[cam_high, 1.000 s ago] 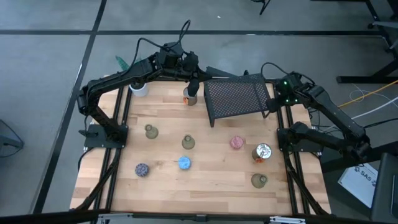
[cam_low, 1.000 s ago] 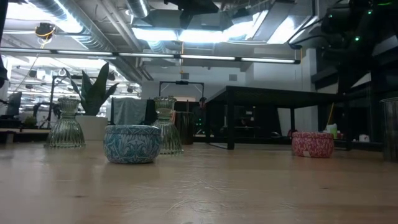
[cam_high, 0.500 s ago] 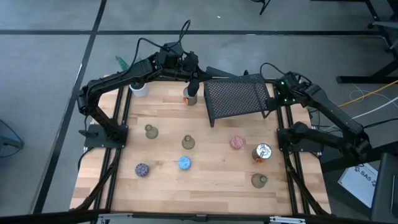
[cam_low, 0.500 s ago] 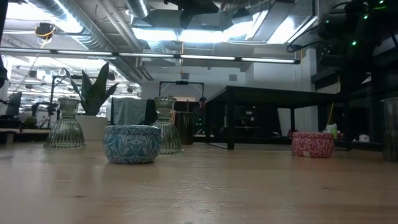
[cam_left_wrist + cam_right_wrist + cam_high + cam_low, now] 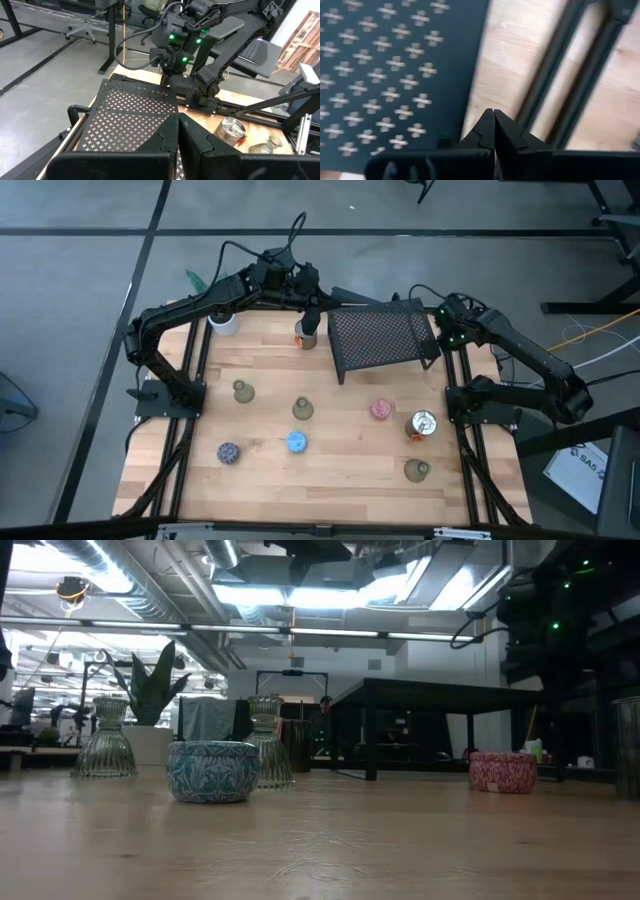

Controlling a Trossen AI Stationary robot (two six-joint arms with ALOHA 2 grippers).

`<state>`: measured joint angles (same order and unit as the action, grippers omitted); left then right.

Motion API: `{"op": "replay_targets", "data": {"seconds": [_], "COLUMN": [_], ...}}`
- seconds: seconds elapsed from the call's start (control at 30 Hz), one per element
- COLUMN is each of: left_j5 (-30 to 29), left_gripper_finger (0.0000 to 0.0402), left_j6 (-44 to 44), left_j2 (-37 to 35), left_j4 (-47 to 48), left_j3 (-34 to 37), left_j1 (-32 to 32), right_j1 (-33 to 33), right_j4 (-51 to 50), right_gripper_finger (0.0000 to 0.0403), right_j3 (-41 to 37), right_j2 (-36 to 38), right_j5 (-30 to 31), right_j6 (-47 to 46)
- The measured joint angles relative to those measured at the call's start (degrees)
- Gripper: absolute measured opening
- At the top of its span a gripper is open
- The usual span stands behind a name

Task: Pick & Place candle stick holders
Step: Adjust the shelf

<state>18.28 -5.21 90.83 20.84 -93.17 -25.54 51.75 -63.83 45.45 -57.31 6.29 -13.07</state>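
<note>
Non-task items, located relative to the black mesh rack (image 5: 380, 337)

The rack stands at the far side of the wooden table (image 5: 330, 465). The white potted green plant (image 5: 222, 322) sits well left of the rack, at the table's far-left corner.

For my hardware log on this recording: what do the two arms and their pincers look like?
Both arms are dark, jointed and slim. Black cables loop above the left arm's wrist, near its left pincer. The right arm shows small green indicator lights near its wrist, by the right pincer, and a black cable arcs over it. Each pincer has two dark, flat fingers with stepped inner edges. No markings are readable.
</note>
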Motion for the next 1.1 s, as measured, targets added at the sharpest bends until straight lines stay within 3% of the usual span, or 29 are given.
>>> {"op": "replay_targets", "data": {"seconds": [0.67,1.1], "left_j5": [0.0,0.0], "left_gripper_finger": [0.0001,0.0001], "left_j6": [0.0,0.0], "left_j2": [0.0,0.0], "left_j4": [0.0,0.0], "left_j3": [0.0,0.0], "left_j1": [0.0,0.0], "right_j1": [-0.3,-6.3], "right_j4": [6.7,5.6], "right_gripper_finger": [0.0,0.0], "right_j3": [0.0,0.0], "right_j2": [0.0,0.0], "right_j5": [-9.6,-12.5], "right_j6": [-3.1,-8.0]}}
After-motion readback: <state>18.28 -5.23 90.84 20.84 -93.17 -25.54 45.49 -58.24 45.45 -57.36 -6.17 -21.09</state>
